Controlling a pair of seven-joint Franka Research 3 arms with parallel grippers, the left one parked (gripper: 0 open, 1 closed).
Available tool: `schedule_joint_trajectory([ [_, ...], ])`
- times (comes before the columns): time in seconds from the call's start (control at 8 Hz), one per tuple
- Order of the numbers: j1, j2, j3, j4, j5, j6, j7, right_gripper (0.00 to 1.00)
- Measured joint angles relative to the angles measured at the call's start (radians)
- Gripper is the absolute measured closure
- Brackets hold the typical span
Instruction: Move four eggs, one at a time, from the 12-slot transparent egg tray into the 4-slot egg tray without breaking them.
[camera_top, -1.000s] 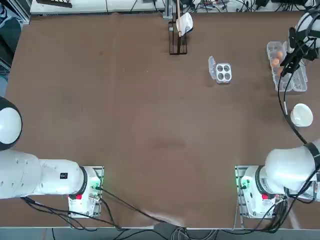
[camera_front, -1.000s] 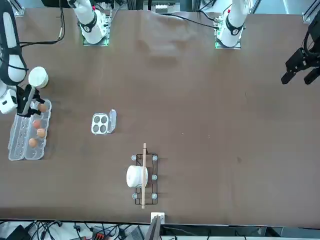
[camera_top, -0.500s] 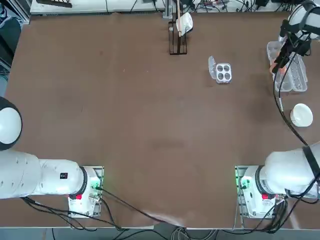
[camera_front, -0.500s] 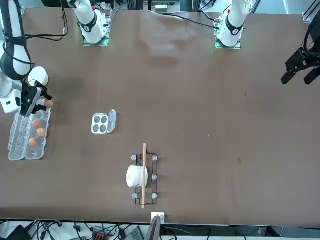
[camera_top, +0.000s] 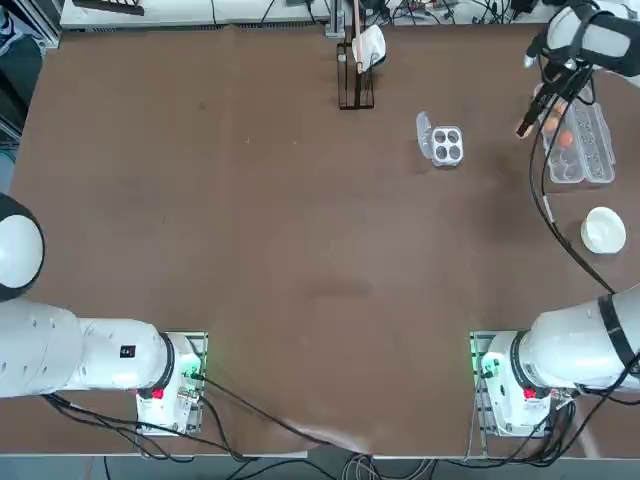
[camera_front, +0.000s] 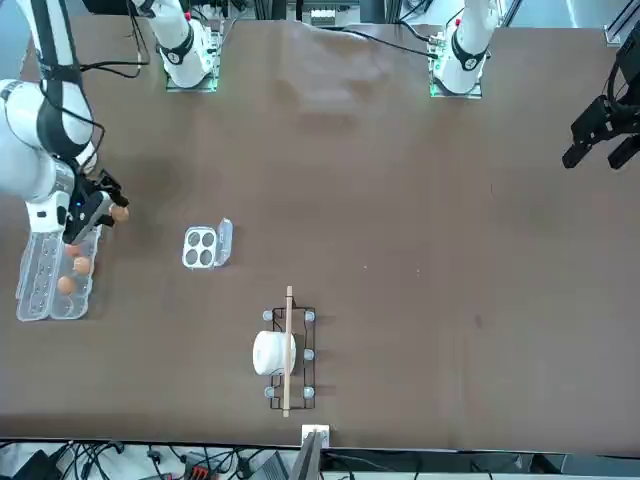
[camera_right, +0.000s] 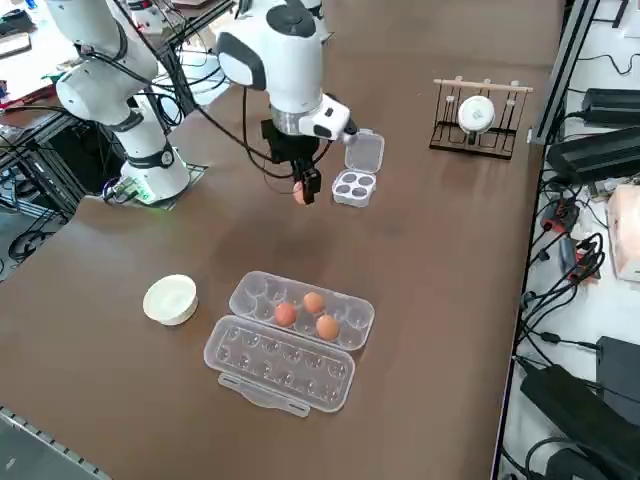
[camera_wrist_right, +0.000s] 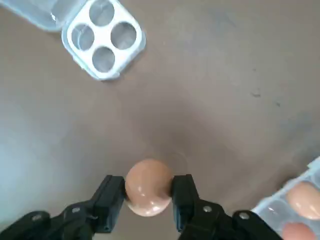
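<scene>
My right gripper (camera_wrist_right: 147, 200) is shut on one orange-brown egg (camera_wrist_right: 147, 187), pinched between its two black fingers (camera_wrist_right: 112, 197). It hangs above bare table, just off the edge of the 12-slot transparent egg tray (camera_right: 250, 290) that faces the 4-slot egg tray (camera_right: 352, 186). The same gripper (camera_top: 528, 120) (camera_front: 105, 215) (camera_right: 303, 190) shows in the other views, with the egg (camera_front: 119, 212) (camera_right: 299, 193) in it. Three eggs (camera_right: 314, 302) lie in the long carton, whose lid lies open flat. All four cups of the small tray (camera_wrist_right: 107, 34) (camera_top: 445, 145) are empty, and its flap is open.
A white bowl (camera_right: 170, 298) (camera_top: 603, 229) sits near the long carton, on the robot's side. A dark wire rack holding a white cup (camera_top: 357, 60) (camera_right: 478, 112) stands at the far edge. The carton lies close to the table's right edge.
With the egg in its fingers, my right gripper has risen from the long carton and moved sideways off it toward the small tray. The trays have not moved.
</scene>
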Motion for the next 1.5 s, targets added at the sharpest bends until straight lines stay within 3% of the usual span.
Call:
schedule_joint_trajectory([
  [0.75, 0.241, 0.046, 0.004, -0.004, 0.0, 0.1, 0.513, 0.44],
  [1.12, 0.3, 0.106, 0.004, -0.004, 0.0, 0.21, 0.671, 0.44],
  [1.5, 0.331, 0.165, 0.004, -0.001, 0.0, 0.298, 0.723, 0.44],
])
